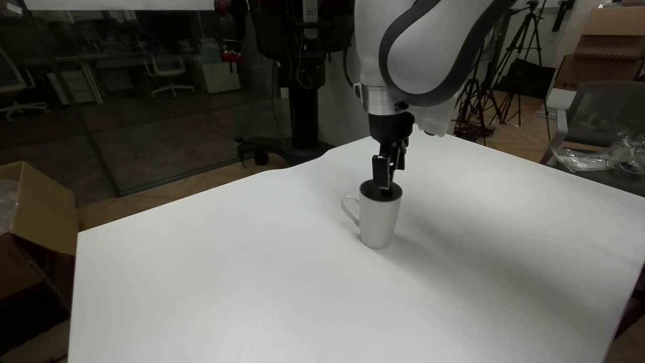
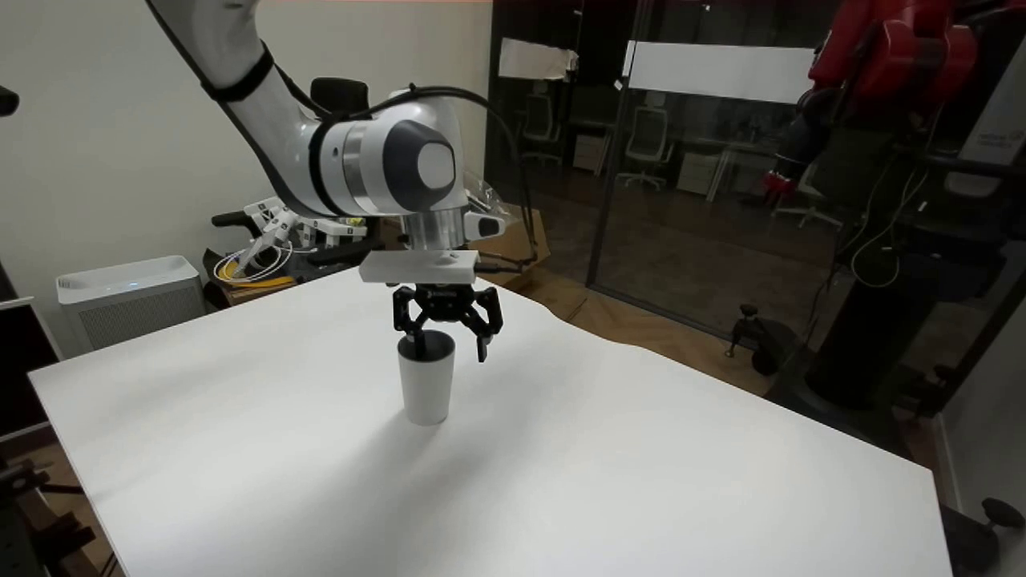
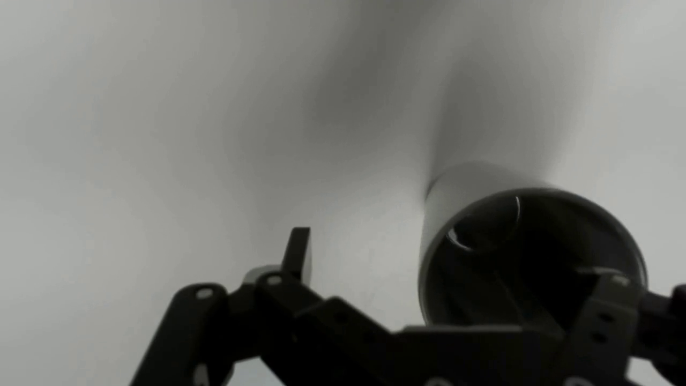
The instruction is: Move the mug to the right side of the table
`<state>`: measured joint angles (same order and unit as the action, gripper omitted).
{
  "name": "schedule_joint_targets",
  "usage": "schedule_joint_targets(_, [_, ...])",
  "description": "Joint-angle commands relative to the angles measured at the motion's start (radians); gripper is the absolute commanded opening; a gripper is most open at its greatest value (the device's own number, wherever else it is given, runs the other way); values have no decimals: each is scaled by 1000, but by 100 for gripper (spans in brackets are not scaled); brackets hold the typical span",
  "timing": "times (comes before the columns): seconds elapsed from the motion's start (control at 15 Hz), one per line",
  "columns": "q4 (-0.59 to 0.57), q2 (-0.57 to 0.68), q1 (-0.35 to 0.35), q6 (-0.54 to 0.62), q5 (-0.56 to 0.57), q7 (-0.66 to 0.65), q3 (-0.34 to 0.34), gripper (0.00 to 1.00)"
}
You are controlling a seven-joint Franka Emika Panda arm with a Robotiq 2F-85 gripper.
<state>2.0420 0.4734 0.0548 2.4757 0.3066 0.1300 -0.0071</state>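
Note:
The white mug (image 1: 375, 224) stands upright on the white table (image 1: 227, 282). Its loop handle shows in an exterior view, and its dark inside shows in all views. My gripper (image 2: 450, 350) is open, pointing down over the mug (image 2: 426, 393). One finger reaches inside the mug's mouth and the other hangs outside it, with a gap to the wall. In the wrist view the mug (image 3: 463, 187) is at the right, and the gripper (image 3: 445, 252) spans its near wall. The tip of the inside finger is hard to see against the dark interior.
A cardboard box (image 1: 45, 206) stands beyond a table edge. A red and black robot (image 2: 890, 72) on a wheeled stand is behind the table. A white air purifier (image 2: 132, 300) and a grey chair (image 1: 604, 116) stand off the table. The table edges are straight with one wavy stretch.

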Motion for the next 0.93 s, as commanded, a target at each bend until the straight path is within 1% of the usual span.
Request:
schedule_joint_targets(0.0, [-19, 29, -26, 9, -26, 36, 5, 74])
schedule_joint_targets(0.07, [-24, 39, -28, 9, -26, 44, 5, 74])
schedule_joint_targets(0.13, [-28, 47, -30, 11, -23, 53, 5, 70])
schedule_joint_targets(0.4, [-38, 64, -17, 31, 2, 69, 1, 40])
schedule_joint_targets(0.53, [-41, 68, -10, 36, 12, 86, 4, 27])
schedule_joint_targets(0.73, [-45, 69, -2, 39, 21, 109, 8, 6])
schedule_joint_targets(0.8, [-46, 69, 0, 41, 26, 116, 10, 2])
schedule_joint_targets(0.87, [-48, 70, -1, 40, 26, 125, 14, 0])
